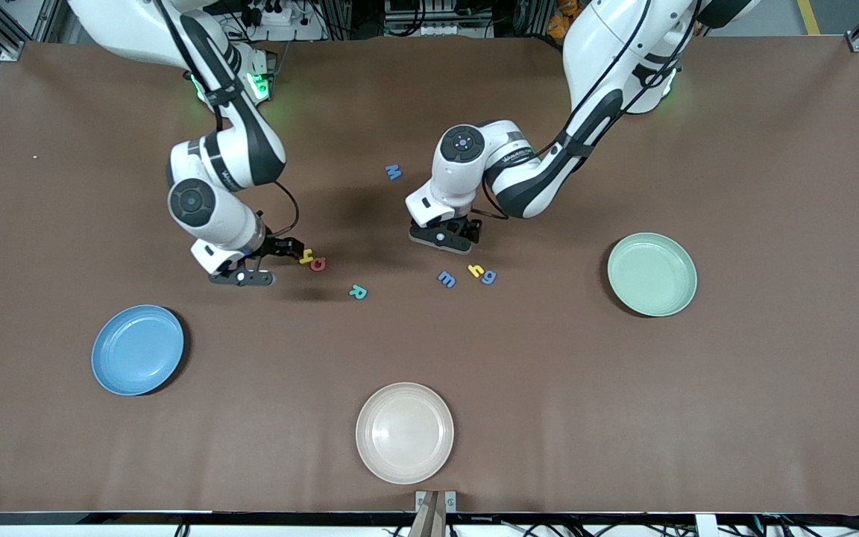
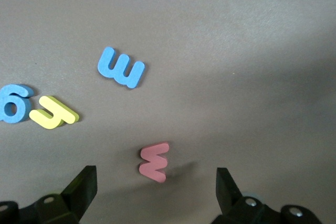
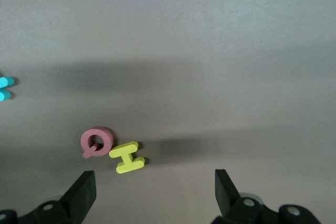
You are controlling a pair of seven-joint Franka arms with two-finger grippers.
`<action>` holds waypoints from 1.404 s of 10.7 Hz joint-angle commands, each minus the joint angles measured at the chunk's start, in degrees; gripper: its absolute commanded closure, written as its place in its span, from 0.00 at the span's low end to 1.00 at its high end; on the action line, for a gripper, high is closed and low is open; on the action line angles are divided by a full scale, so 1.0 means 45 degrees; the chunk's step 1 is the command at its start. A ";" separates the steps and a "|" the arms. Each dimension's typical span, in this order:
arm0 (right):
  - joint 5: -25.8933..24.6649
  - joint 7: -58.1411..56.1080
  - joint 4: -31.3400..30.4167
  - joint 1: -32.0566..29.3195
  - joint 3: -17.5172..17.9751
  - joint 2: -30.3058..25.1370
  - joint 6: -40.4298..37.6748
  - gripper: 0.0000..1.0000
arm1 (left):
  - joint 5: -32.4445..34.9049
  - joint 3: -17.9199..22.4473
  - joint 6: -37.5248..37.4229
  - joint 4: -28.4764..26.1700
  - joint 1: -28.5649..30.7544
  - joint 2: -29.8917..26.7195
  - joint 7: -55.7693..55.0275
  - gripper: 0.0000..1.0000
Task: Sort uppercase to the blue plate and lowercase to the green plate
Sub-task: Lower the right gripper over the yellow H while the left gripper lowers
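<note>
Two arms were mine, both low over the brown bench [image 1: 623, 418]. My right gripper [image 1: 280, 262] hung with its jaws spread and empty, just beside the yellow H [image 1: 306, 257] and the red Q [image 1: 318, 263], which touched each other. The teal R [image 1: 357, 292] lay nearer the front camera; the blue M [image 1: 394, 172] lay farther off, between my arms. My left gripper [image 2: 156, 182] was also spread wide with nothing in it, the red w [image 2: 154, 161] lying on the bench between its fingers [image 2: 84, 184]. The blue m [image 1: 447, 279], yellow h [image 1: 476, 271] and blue g [image 1: 488, 277] lay close by. The blue plate [image 1: 138, 349], the green plate [image 1: 652, 274] and a cream plate [image 1: 405, 432] held no letters.
</note>
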 commanded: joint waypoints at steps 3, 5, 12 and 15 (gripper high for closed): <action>0.0256 -0.0030 -0.0606 0.0665 -0.0059 0.0744 0.1752 0.00 | 0.1831 0.0073 0.0195 0.0078 -0.0254 0.0384 -0.1484 0.00; 0.0256 -0.0030 -0.0607 0.0919 -0.0078 0.1076 0.2143 0.00 | 0.1990 0.0093 0.0195 0.0059 -0.0216 0.0404 -0.1485 0.03; 0.0236 -0.0109 -0.0646 0.0978 -0.0079 0.1488 0.2342 0.00 | 0.2303 0.0112 0.0820 -0.0371 -0.0079 0.0502 -0.1505 0.21; 0.0236 -0.0089 -0.0685 0.1192 -0.0079 0.1722 0.2478 0.00 | 0.2634 0.0132 0.0820 -0.0390 -0.0039 0.0502 -0.1505 0.28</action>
